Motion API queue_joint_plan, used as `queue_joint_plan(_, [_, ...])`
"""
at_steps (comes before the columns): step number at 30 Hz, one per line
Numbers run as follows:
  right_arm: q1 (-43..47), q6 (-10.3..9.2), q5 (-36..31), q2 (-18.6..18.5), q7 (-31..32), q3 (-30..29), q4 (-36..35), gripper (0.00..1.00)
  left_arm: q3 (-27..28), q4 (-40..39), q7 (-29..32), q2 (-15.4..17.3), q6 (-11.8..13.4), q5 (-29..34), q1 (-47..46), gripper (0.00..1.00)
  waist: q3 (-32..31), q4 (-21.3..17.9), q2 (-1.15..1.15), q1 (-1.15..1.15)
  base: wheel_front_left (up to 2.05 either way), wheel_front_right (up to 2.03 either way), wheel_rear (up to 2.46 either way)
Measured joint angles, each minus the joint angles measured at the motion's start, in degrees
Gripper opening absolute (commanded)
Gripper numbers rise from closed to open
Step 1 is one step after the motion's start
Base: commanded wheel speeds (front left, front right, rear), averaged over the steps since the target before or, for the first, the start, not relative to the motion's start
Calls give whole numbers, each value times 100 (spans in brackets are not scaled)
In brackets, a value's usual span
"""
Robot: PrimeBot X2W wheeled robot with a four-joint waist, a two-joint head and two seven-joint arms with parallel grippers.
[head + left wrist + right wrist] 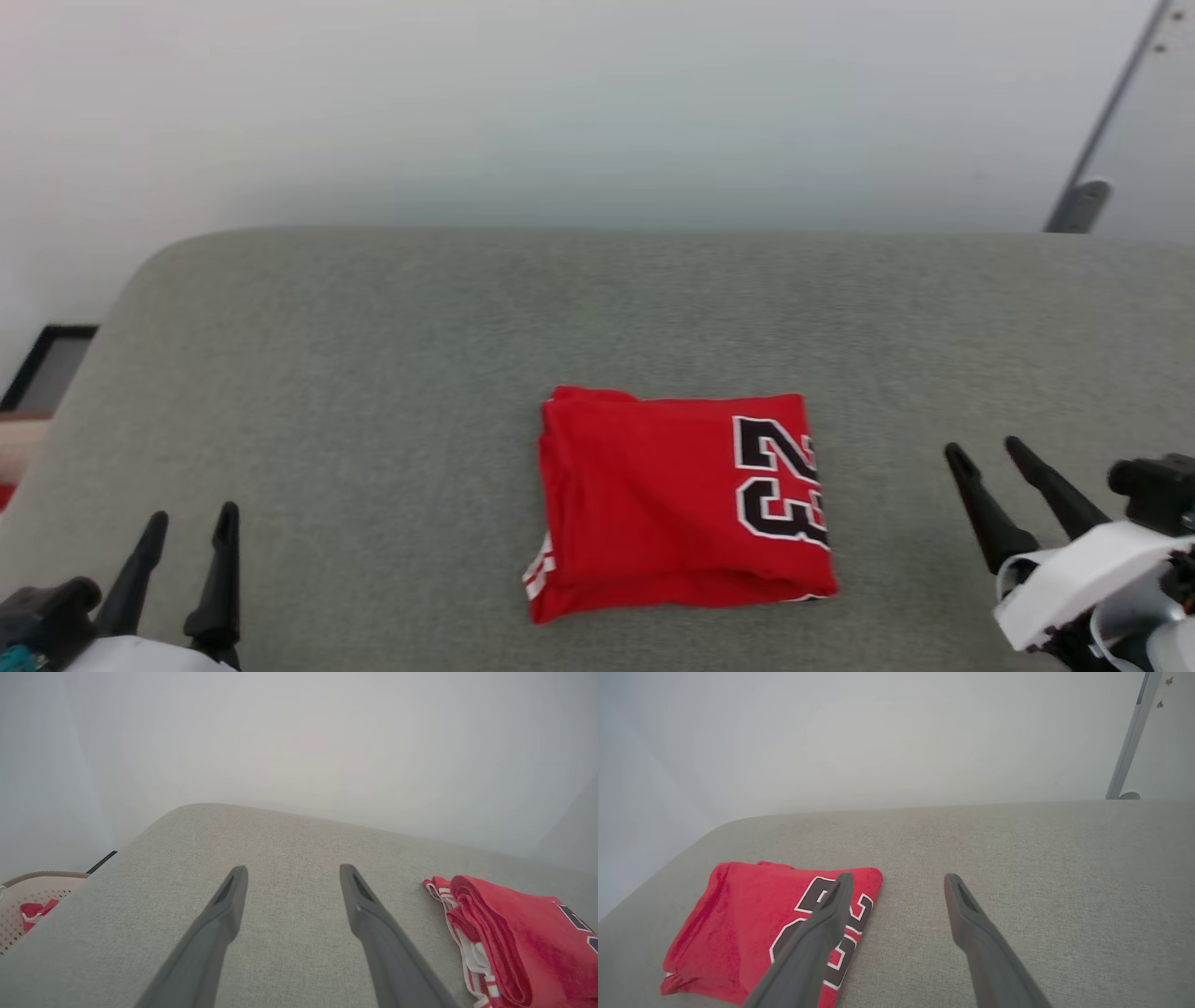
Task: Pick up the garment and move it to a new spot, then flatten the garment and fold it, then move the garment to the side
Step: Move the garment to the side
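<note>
Head view, garment [677, 509] left of right end effector [982, 449]

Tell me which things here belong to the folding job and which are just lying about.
Job: folded red number 23 jersey; grey padded surface under it.
Lying about: pale perforated basket holding red cloth; dark frame; grey metal post.

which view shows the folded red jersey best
Head view: the whole folded garment lies unobstructed. Left wrist view crops it at the frame edge; in the right wrist view a finger crosses its number.
</note>
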Motion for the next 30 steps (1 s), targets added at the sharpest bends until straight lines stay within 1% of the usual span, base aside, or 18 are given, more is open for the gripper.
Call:
queue_joint_plan(5, [-338, 0, 40, 49, 233, 293, 274, 100, -107, 11, 25, -31, -12, 3, -82, 100, 85, 354, 0, 0, 0, 0, 0])
queue_joint_plan(9, [-588, 0, 76, 20, 455, 469, 605, 100, -213, 58, 33, -77, -42, 11, -202, 100, 173, 655, 0, 0, 0, 0, 0])
queue_joint_plan(16, [-905, 0, 121, -18, 1180, 556, 1268, 100, -336, 187, 22, -151, -129, 18, -355, 100, 347, 1151, 0, 0, 0, 0, 0])
queue_joint_plan(22, [-1076, 0, 44, 35, 1842, 374, 1666, 100, -375, 333, -27, -185, -203, 3, -481, 100, 552, 1427, 0, 0, 0, 0, 0])
queue_joint_plan(30, [-1185, 2, -276, 196, 2490, -83, 1797, 100, -377, 481, -83, -231, -276, -10, -586, 100, 786, 1577, 0, 0, 0, 0, 0])
